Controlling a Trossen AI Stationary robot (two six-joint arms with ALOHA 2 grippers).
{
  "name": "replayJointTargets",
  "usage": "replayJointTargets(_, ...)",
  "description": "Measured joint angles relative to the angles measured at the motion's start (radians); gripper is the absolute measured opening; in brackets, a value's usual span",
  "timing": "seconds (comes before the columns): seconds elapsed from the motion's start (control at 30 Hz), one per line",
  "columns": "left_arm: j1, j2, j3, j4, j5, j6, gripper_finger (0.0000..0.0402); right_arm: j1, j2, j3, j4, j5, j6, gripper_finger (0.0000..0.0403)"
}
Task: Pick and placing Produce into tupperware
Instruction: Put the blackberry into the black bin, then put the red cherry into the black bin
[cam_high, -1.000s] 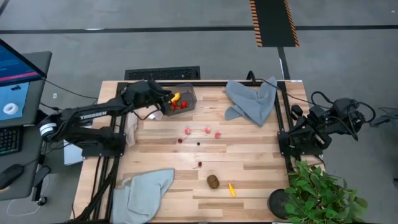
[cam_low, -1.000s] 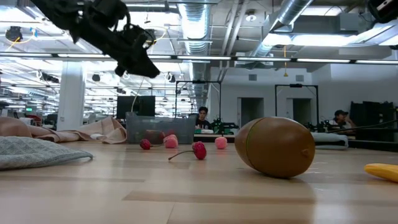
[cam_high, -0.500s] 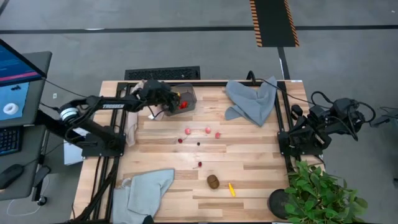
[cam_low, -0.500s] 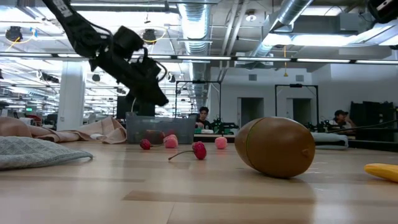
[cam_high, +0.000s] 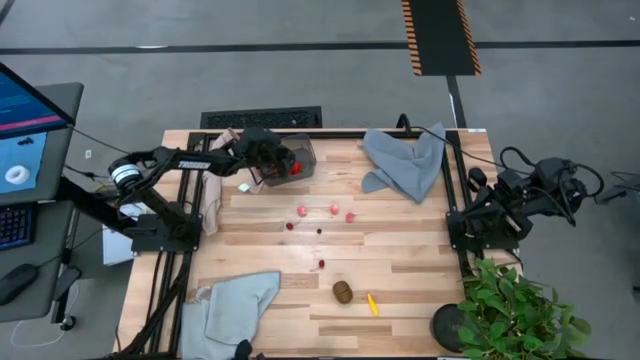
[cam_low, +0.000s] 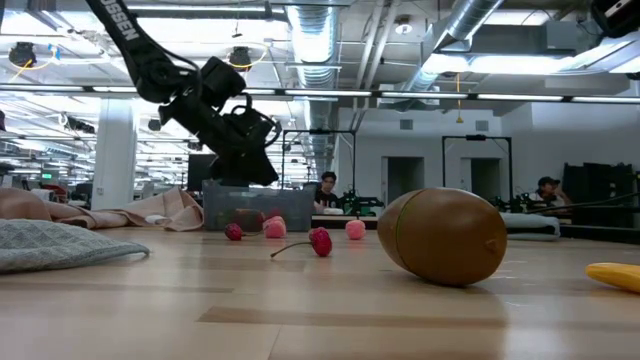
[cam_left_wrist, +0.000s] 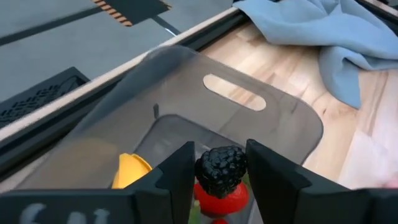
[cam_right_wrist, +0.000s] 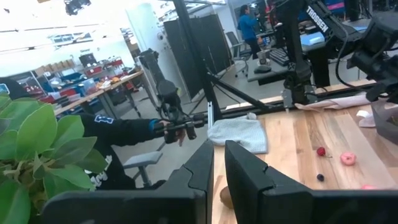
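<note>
Since the earlier frame, the left gripper (cam_high: 283, 163) has come down closer over the tupperware (cam_high: 296, 156), near the far left of the tabletop (cam_high: 400, 260). Between its parted fingers (cam_left_wrist: 180, 171) sits a dark blackberry (cam_left_wrist: 221, 169); whether they clamp it or have let go I cannot tell. Beneath lie a red strawberry (cam_left_wrist: 222, 198) and a yellow banana (cam_left_wrist: 130, 170). Pink and dark berries (cam_high: 334, 209) scatter mid-tabletop; the brown kiwi (cam_high: 343, 291) and a yellow piece (cam_high: 373, 304) lie nearer the front. Off the right edge, the right gripper (cam_right_wrist: 219, 163) rests nearly clenched, empty.
</note>
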Motion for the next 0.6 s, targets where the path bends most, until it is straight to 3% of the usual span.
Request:
replayJointTargets(0.3,0.000,0.000,0.006,-0.016,0.000,0.014,0.0207,0.000,0.000,0.000,-0.002,0.017,0.000,0.0064)
replayJointTargets(0.6,-0.042,-0.045,0.006,-0.014,0.126,0.011,0.0216,0.000,0.000,0.000,-0.003,0.017,0.000,0.0064)
